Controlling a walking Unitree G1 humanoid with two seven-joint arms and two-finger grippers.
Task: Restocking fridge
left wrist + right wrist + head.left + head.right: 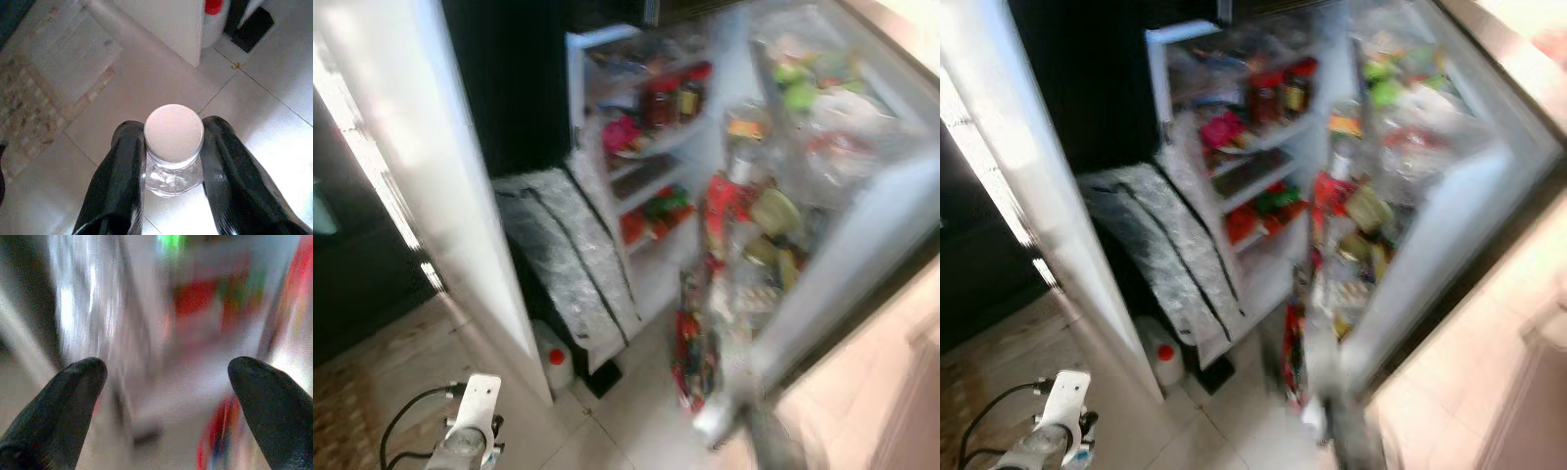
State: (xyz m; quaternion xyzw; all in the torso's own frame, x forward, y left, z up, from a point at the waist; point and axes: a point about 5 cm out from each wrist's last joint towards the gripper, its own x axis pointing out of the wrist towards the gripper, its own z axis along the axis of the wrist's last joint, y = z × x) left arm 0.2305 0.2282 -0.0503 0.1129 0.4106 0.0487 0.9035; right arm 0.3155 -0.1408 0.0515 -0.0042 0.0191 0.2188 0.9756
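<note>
Floor: we see pale tiles (pixel 274 122) underfoot, with a patterned mat (pixel 29 98) to one side
Fridge: its door (pixel 842 245) stands open before us, racks packed with blurred packets, green and red
Shelves: we make out red-lidded jars (pixel 671 98) up high, a pink pack (pixel 622 132) below them and red packs (pixel 651 217) lower down
Cover: we see a bubble-wrapped panel (pixel 563 255) leaning beside the shelves
Jug: a white one with a red cap (pixel 556 360) sits on the floor by the white wall
Left gripper (pixel 172 147): we have its two fingers pressed against a clear bottle (pixel 173 171) with a white cap (pixel 174 132), held low over the tiles
Right gripper (pixel 166 377): we see its fingers spread wide with nothing between them, pointed at the blurred lower shelves
</note>
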